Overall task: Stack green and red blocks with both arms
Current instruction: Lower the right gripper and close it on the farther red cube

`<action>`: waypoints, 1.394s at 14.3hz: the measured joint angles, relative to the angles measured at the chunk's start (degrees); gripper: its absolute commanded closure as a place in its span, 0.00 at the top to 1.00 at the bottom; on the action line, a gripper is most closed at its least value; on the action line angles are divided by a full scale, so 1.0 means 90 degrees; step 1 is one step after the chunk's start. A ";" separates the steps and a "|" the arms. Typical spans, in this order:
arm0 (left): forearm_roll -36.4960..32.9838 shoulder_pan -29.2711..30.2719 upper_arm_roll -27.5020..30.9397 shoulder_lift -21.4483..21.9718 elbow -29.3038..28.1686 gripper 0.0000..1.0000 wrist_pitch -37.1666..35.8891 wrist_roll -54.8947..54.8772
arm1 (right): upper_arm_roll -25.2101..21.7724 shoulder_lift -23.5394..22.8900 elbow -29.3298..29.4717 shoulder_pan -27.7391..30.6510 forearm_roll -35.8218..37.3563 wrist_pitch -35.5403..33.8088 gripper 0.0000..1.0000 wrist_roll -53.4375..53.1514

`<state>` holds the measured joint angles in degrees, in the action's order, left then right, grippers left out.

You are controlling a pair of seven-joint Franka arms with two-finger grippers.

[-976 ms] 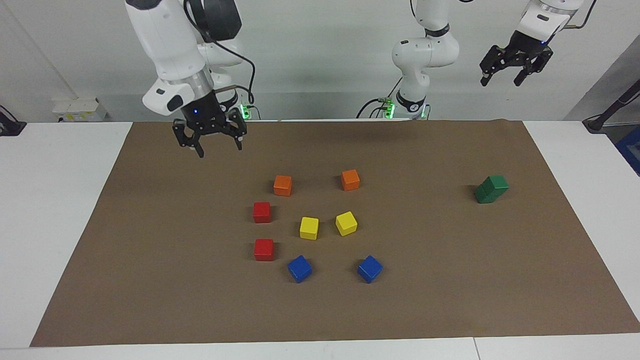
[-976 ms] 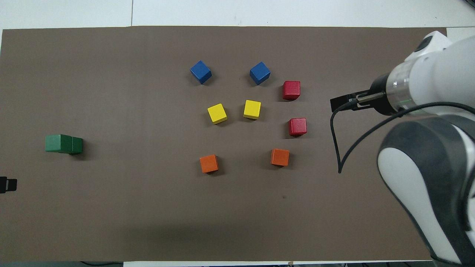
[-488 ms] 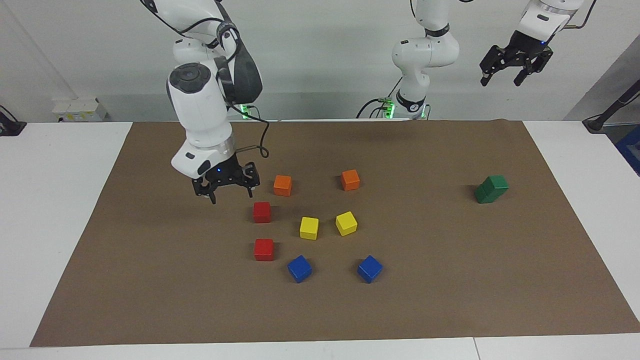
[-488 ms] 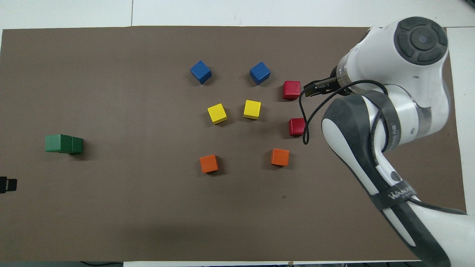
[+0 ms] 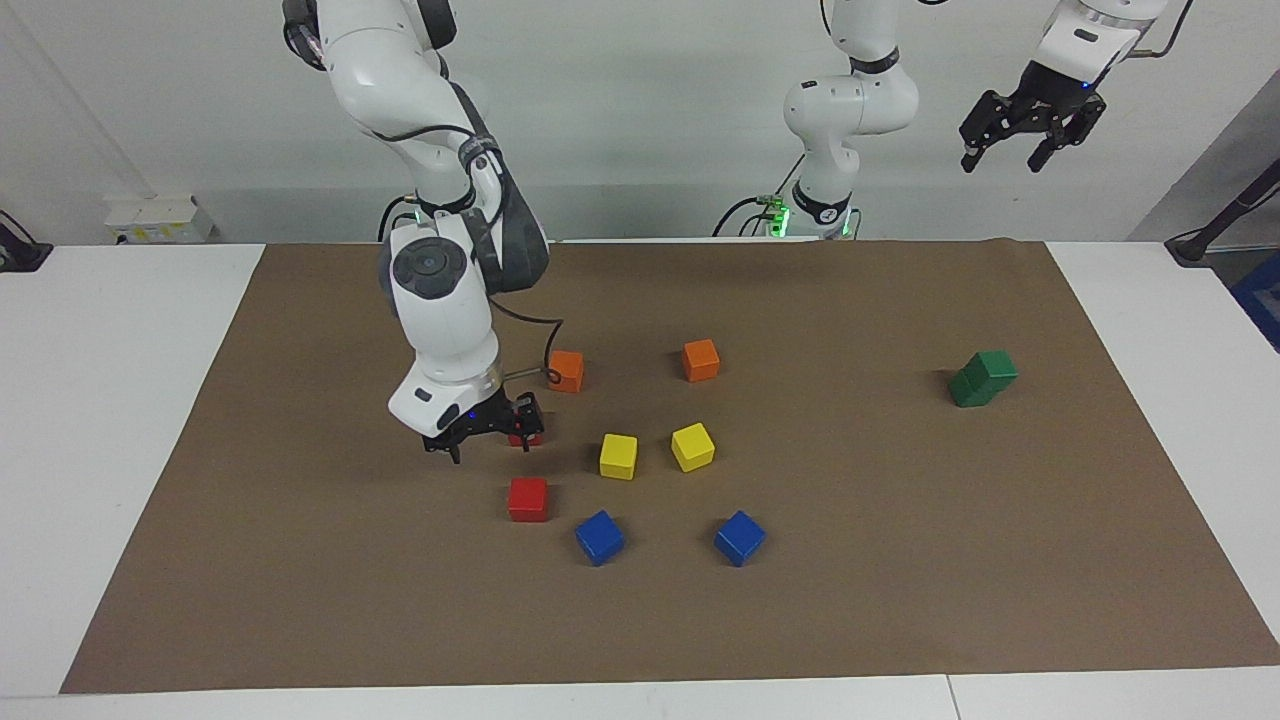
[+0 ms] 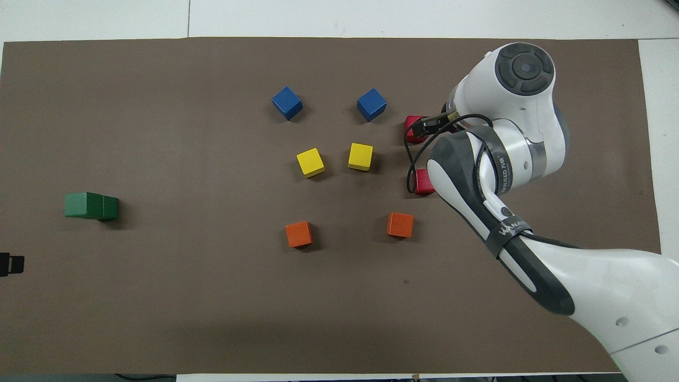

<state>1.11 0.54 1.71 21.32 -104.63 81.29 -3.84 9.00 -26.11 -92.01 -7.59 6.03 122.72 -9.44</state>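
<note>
The right hand [image 5: 487,432] is low over the brown mat [image 5: 300,560], right at the farther red block, the one farther from the robots. Its fingers stand apart, with one finger [image 5: 452,446] down on the side toward the right arm's end of the counter [image 5: 120,400]. The block peeks out just past the hand; whether any finger touches it, I cannot tell. From overhead, the right arm's wrist and forearm cover part of that block [image 6: 423,182].

The other red block [image 5: 527,499] sits free on the mat, closer to the robots and close by. Overhead it [image 6: 412,129] is partly under the arm's black cable fitting.

Over at the left arm's end, the two green blocks [image 5: 983,378] are together: one sits on top of the other, shifted off-centre and not square to it, touching. Overhead they [image 6: 91,206] read as one green lump.

The left hand [image 5: 1033,135] hangs high in the air above the left arm's end of the counter, fingers spread apart, holding nothing. That arm waits.

In the middle, the rest lie scattered: two orange cubes [image 5: 565,370] nearest the robots, two yellow cubes [image 5: 618,456] in between, and two blue cubes [image 5: 599,537] farthest from them.
</note>
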 measured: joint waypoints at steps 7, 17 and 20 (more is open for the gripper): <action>0.0000 0.0000 0.0000 0.0001 0.0000 1.00 0.0000 0.0000 | -0.0001 -0.0433 0.0277 -0.0029 0.0000 0.0311 0.98 -0.0451; 0.0000 0.0000 0.0000 0.0001 0.0000 1.00 0.0000 0.0000 | -0.0024 -0.0828 0.0151 -0.0025 0.0002 0.1023 0.98 -0.0673; 0.0000 0.0000 0.0000 0.0001 0.0000 1.00 0.0000 0.0000 | -0.0004 -0.0829 0.0010 -0.0033 0.0002 0.1196 0.99 -0.0891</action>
<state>1.11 0.54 1.71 21.34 -104.63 81.29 -3.84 8.96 -33.57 -91.93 -7.88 6.04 133.48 -17.46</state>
